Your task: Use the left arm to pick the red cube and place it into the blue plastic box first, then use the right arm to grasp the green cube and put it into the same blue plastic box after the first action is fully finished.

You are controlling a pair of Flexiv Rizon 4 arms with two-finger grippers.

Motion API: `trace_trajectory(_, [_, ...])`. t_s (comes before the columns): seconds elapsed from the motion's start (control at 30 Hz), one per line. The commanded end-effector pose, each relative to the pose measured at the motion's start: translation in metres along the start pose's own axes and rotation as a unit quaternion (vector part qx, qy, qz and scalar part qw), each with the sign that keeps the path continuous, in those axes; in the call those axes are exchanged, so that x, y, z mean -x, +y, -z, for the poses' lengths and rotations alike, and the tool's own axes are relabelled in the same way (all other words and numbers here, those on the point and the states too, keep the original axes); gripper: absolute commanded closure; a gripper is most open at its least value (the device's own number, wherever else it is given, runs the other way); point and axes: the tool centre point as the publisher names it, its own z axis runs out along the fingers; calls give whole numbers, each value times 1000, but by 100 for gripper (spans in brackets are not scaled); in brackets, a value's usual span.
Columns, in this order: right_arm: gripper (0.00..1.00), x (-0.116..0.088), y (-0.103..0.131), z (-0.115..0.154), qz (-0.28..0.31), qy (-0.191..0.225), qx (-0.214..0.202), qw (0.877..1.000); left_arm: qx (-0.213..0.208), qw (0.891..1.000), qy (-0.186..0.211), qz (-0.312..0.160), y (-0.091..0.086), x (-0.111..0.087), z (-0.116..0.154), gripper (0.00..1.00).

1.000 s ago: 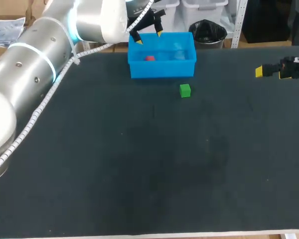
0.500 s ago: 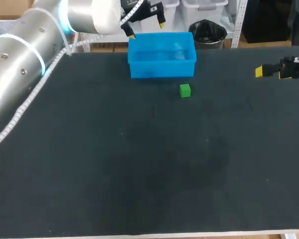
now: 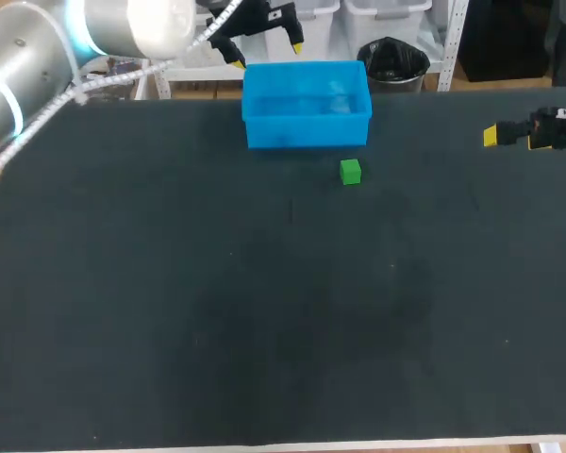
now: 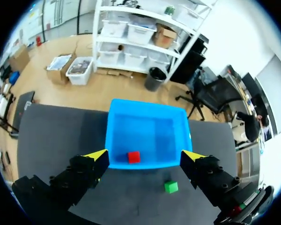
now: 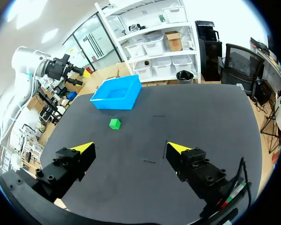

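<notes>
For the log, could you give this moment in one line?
red cube: in blue plastic box; green cube: on table; left claw: open; right claw: open

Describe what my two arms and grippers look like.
The left arm is a thick silver-grey cylinder with a glowing light-blue ring, a white joint and a white coiled cable running along it. Both the left gripper and the right gripper are black and blocky, with yellow wedge-shaped fingertips.
</notes>
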Motion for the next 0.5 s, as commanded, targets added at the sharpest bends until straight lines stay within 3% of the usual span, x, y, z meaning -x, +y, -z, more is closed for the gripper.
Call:
trace_trajectory(0.03, [0,0,0,0,0,0,0,1000,-48,998,-38,-19,11,-42,29,0])
trace_trajectory(0.5, [0,0,0,0,0,0,0,1000,-70,989,-36,-125,17,-86,57,0])
